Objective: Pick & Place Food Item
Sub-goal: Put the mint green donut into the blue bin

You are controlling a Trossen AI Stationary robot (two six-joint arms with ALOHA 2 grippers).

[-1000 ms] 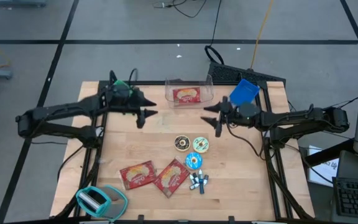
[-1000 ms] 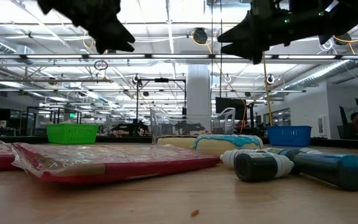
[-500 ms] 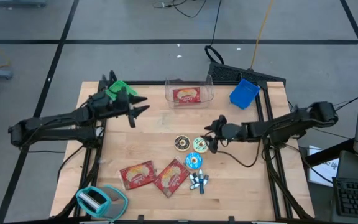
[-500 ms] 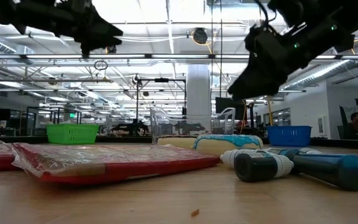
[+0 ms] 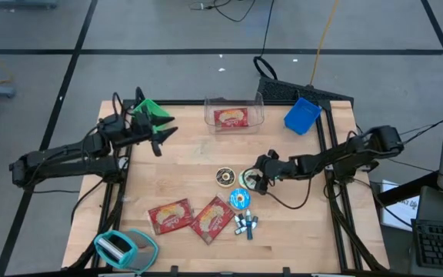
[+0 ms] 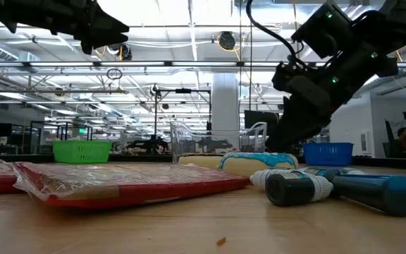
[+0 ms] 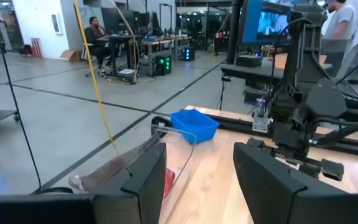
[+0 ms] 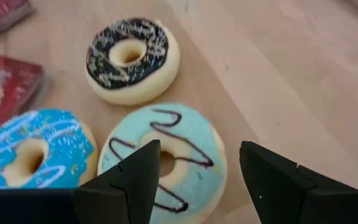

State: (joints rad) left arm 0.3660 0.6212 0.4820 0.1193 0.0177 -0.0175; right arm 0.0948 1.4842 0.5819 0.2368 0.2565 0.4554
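**Right pincer above light-blue doughnut, left pincer raised at far-left of surface**

The right pincer stands with its fingers partly open and holds nothing. It hangs low over the light-blue doughnut with dark drizzle — one finger over the middle of the ring, the other just past its edge, not touching it as far as the wrist view shows. In the low view the right pincer sits just behind the doughnuts.

Just beside that doughnut lie two more: a chocolate-iced doughnut to its left in the high view, and a bright-blue sprinkled doughnut nearer the front edge. They are close together; whether they touch cannot be told.

Next to the bright-blue doughnut lies a small cluster of blue-and-white tubes. Two red wrapped packets lie side by side to the left of these. A teal tape dispenser sits at the front-left corner.

The left pincer is held above the surface, near its far-left part — fingers apart, nothing between them. Behind it sits a green basket.

At the far edge stands a clear container with a red packet inside. A blue bin stands to its right.
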